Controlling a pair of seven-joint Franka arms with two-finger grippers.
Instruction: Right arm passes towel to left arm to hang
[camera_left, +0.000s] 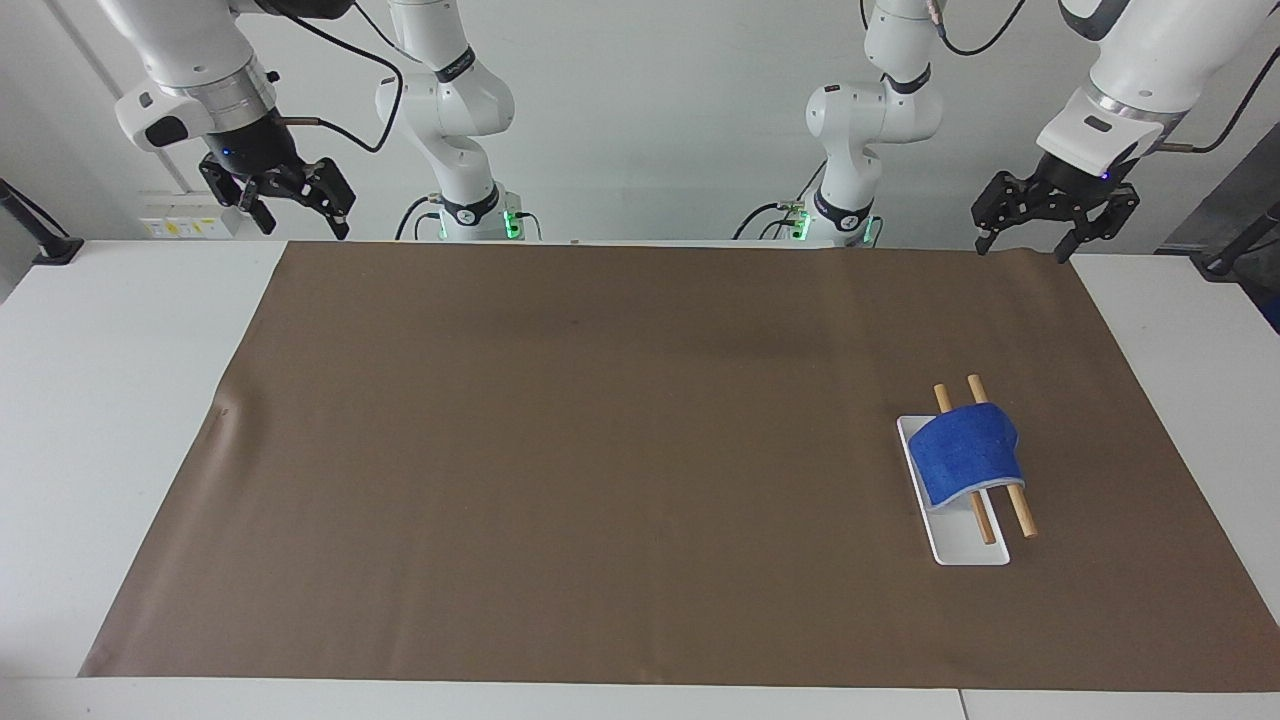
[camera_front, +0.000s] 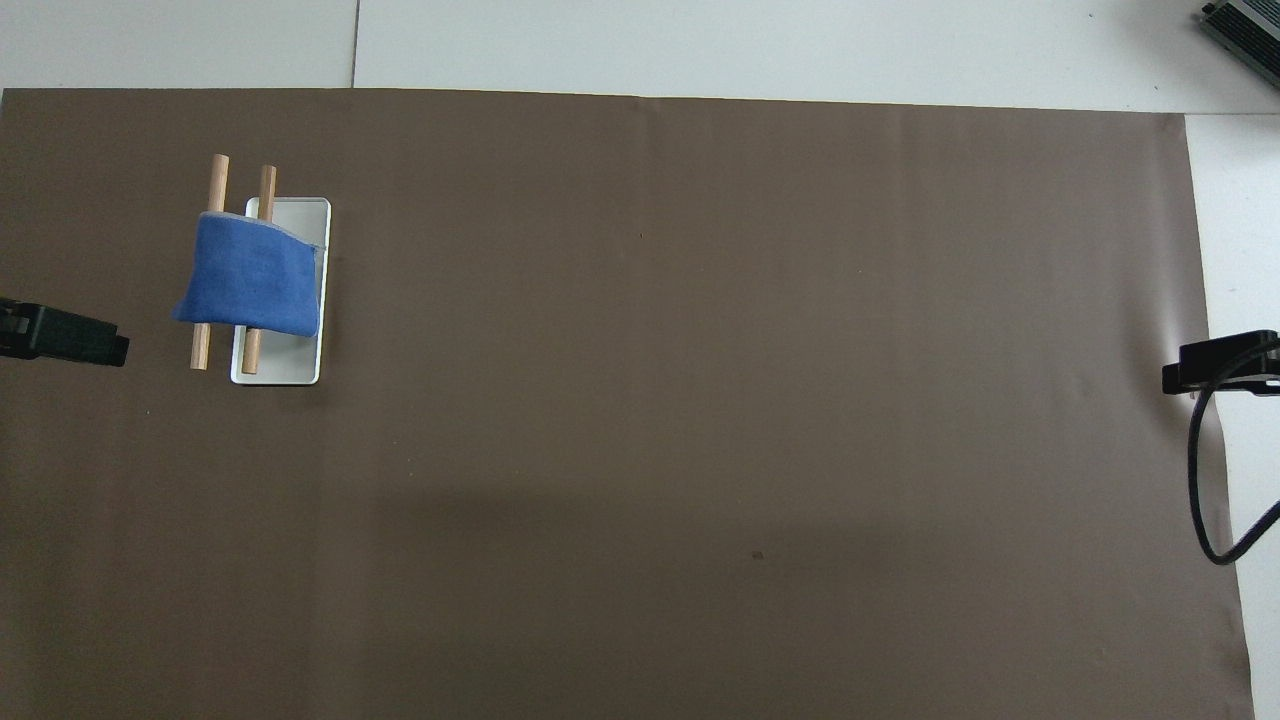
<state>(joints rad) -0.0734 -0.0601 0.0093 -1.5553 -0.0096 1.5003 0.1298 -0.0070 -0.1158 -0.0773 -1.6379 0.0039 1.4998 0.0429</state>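
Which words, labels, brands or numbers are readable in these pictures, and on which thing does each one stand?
None can be read.
Yellow stickers on the wall socket strip: too small to read.
Black bands on the arm joints: marks too small to read.
Towel and rack: no text.
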